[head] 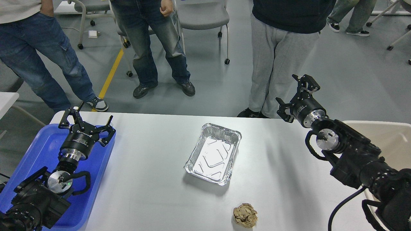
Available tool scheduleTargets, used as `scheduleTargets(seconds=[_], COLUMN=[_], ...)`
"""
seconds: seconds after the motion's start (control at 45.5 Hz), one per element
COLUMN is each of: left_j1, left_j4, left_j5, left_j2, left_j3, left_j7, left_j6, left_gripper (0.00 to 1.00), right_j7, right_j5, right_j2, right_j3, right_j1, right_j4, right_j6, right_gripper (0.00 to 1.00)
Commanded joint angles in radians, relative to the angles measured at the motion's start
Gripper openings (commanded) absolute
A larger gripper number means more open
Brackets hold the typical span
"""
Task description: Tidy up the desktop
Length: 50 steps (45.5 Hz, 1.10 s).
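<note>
Foil tray [213, 154] is sitting mid desktop [151, 166], long axis running near-to-far and slightly tilted; crumpled paper ball [245, 215] is lying near the front edge, toward the right. Left gripper [86, 123] is hovering over the blue tray [35, 150], fingers spread wide, empty. Right gripper [297, 96] is hanging past the far right edge, open, empty. Right arm is probably nearer the ball; the foil tray is lying about midway between both.

Tabletop [154, 179]: large, smooth, white-grey, flat & level, w/ rounded far-left corner visible. It is seen filling most of the lower view; far edge runs left to right at mid-height, near edge is cut off by the frame. Surface is lit from above, w/ a soft glare patch toward the far left & faint shadows at right.
</note>
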Motion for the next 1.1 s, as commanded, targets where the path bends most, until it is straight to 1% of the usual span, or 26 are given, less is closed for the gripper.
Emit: scheduleTargets(seconds=[0.0, 0.154, 0.22, 0.351, 0.461, 1.076], left_j1=[0.000, 0.000, 0.000, 0.000, 0.000, 0.000], left_j4=[0.000, 0.000, 0.000, 0.000, 0.000, 0.000], left_j5=[0.000, 0.000, 0.000, 0.000, 0.000, 0.000], left_j2=[0.000, 0.000, 0.000, 0.000, 0.000, 0.000], left_j3=[0.000, 0.000, 0.000, 0.000, 0.000, 0.000], left_j7=[0.002, 0.000, 0.000, 0.000, 0.000, 0.000], left_j6=[0.000, 0.000, 0.000, 0.000, 0.000, 0.000], left_gripper=[1.00, 1.00, 1.00, 1.00, 1.00, 1.00], right_j7=[0.006, 0.007, 0.007, 0.017, 0.023, 0.021], right_j5=[-0.001, -0.001, 0.000, 0.002, 0.002, 0.006], right_j2=[0.030, 0.070, 0.079, 0.082, 0.082, 0.079], right_j3=[-0.001, -0.001, 0.002, 0.002, 0.002, 0.008], right_j1=[0.004, 0.032, 0.038, 0.047, 0.050, 0.050], right_j4=[-0.082, -0.198, -0.218, -0.220, -0.220, -0.218], right_j6=[-0.006, -0.012, -0.022, -0.078, -0.101, -0.088], right_gripper=[1.00, 1.00, 1.00, 1.00, 1.00, 1.00])
